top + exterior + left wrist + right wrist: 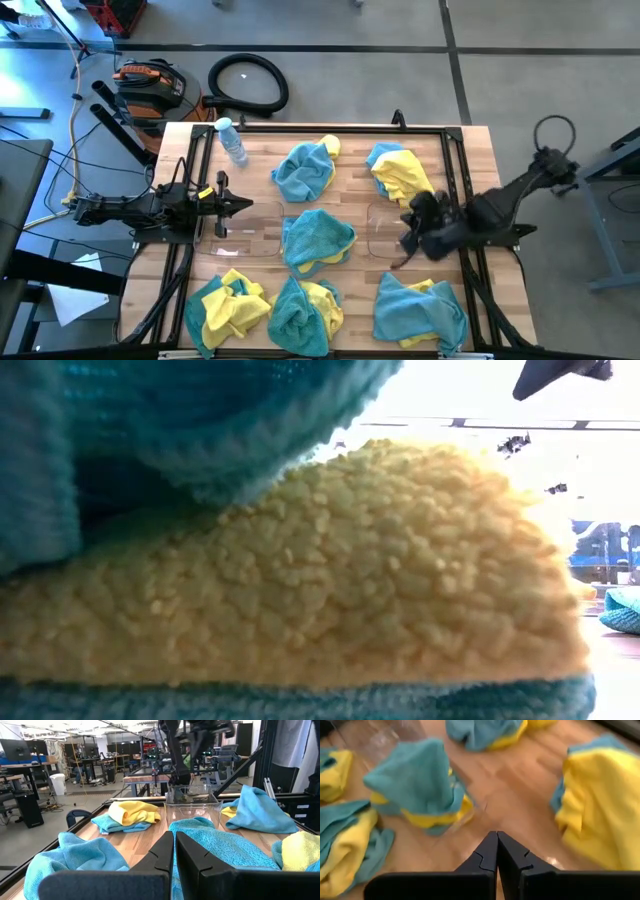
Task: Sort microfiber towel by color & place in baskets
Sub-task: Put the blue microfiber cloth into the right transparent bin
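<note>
A: Towel piles (318,243) are noted as teal-blue mixed with bright yellow; the table (260,165) is striped in light and darker wood tones.

B: Agreed. Baskets (243,232) are recorded as clear and colourless; the bottle (232,141) is clear with a blue cap. Both grippers, left (240,206) and right (408,244), are seen as black.

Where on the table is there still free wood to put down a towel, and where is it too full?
Bare wood shows around the water bottle at the far left corner, and near the left gripper, which is shut. The middle and near edge are crowded with towel piles. The right gripper, shut, hangs over the right basket.
</note>
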### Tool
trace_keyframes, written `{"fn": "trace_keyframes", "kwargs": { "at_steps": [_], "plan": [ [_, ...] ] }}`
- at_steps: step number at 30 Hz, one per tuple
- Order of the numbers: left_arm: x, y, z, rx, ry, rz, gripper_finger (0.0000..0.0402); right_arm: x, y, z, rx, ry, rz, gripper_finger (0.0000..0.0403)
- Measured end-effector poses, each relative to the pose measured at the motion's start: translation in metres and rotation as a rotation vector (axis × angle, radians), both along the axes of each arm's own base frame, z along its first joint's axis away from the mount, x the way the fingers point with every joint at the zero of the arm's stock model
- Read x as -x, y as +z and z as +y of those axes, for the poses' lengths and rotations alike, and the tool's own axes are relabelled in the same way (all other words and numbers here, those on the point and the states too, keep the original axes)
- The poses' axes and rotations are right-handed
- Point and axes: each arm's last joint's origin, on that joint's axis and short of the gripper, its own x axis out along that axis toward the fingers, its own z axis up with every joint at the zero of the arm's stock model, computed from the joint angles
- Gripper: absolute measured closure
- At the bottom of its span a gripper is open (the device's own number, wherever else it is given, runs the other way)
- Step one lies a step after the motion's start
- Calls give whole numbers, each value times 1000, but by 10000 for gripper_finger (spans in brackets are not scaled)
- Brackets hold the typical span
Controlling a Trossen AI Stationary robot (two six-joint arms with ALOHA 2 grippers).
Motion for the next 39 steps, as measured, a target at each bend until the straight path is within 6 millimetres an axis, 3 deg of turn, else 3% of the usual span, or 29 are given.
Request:
{"fn": "trace_keyframes", "kwargs": {
  "at_steps": [10, 18, 27, 33, 39],
  "plan": [
    [0, 0, 0, 0, 0, 1, 394, -6, 22, 77, -194, -66, 286, 403],
    [0, 0, 0, 0, 0, 1, 394, -4, 8, 122, -303, -88, 385, 390],
    [0, 0, 0, 0, 0, 0, 394, 9, -11, 151, -360, -180, 430, 274],
    [0, 0, 0, 0, 0, 0, 394, 4, -36, 168, -296, -203, 480, 190],
    [0, 0, 0, 0, 0, 1, 394, -4, -67, 183, -244, -171, 610, 149]
  ]
}}
